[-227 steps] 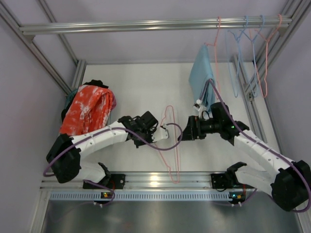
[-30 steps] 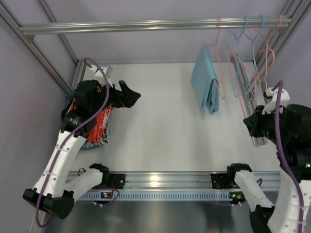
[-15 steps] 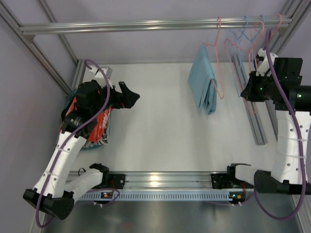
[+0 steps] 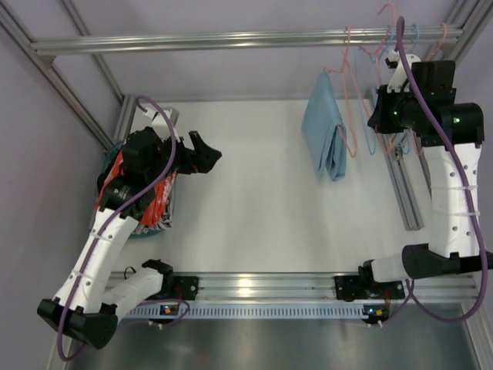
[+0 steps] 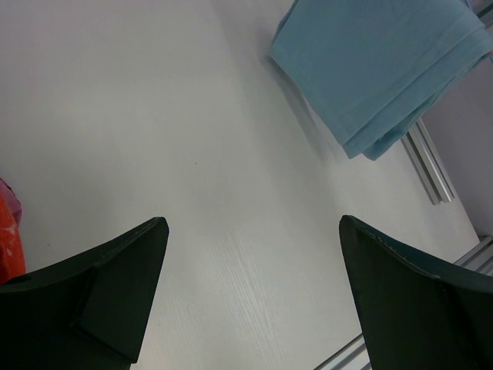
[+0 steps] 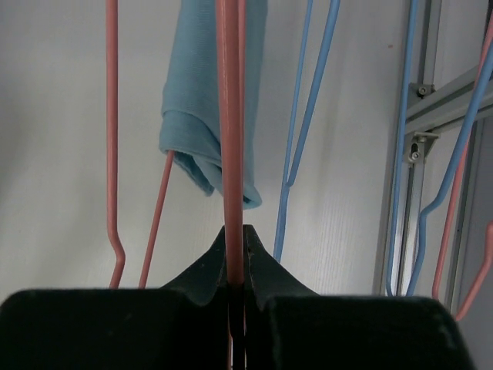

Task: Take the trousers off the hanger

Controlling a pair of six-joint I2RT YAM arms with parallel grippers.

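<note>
Orange-red trousers (image 4: pixel 156 199) with white blotches lie in a heap at the table's left edge, partly under my left arm; a sliver of them (image 5: pixel 8 239) shows in the left wrist view. My left gripper (image 4: pixel 203 153) hovers open and empty just right of the heap, fingers wide apart (image 5: pixel 253 225). A light blue folded garment (image 4: pixel 326 136) hangs from a pink hanger on the rail (image 4: pixel 231 38). My right gripper (image 4: pixel 377 116) is raised by the rail's right end, shut (image 6: pixel 235 231) on the wire of a bare pink hanger (image 6: pixel 229 116).
Several empty pink and blue hangers (image 4: pixel 420 46) hang at the rail's right end, close around my right gripper; blue ones (image 6: pixel 308 116) pass just beside its fingers. An aluminium frame post (image 4: pixel 400 185) lies along the right side. The white tabletop (image 4: pixel 246 193) spreads between the arms.
My right arm has swung up and back toward the rail, carrying the bare pink hanger with it. The left arm has risen, and its gripper has opened.
</note>
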